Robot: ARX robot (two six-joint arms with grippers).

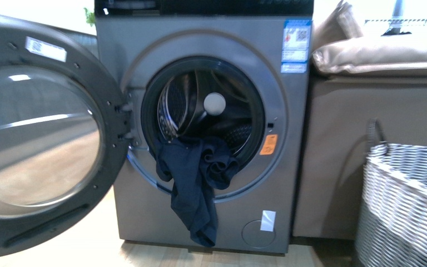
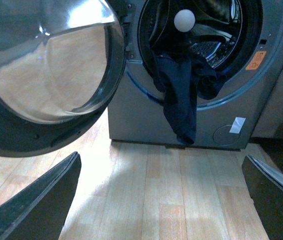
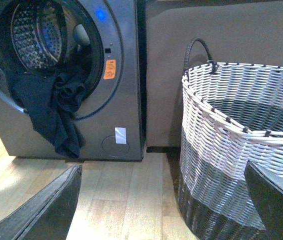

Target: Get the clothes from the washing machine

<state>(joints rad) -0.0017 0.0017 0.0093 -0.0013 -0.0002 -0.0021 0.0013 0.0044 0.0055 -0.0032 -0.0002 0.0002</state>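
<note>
the clothes (image 1: 192, 183), a single dark navy garment, were found draped over the lower lip of the porthole of the washing machine (image 1: 139, 206). one part was bunched in the mouth of the drum (image 1: 173, 105) and a long tail hung down the front panel almost to the floor. the door (image 1: 33, 128) was seen swung fully open to the left. the left gripper (image 2: 161, 156) was observed with its fingers spread wide and nothing between them, well short of the machine and above the wooden floor. the right gripper (image 3: 164, 167) was likewise spread and empty, with the woven basket (image 3: 241, 145) near it. the garment was judged soft, limp and light; whether it was damp, and so heavier, could not be told. no stiffness or fragility was expected, and slipping and trailing were considered the main concerns. a hold was recommended on the bunched folds at the lip, where the cloth was thickest, rather than on the thin hanging end. a white ball (image 1: 214, 104) was noted within the drum.
</note>
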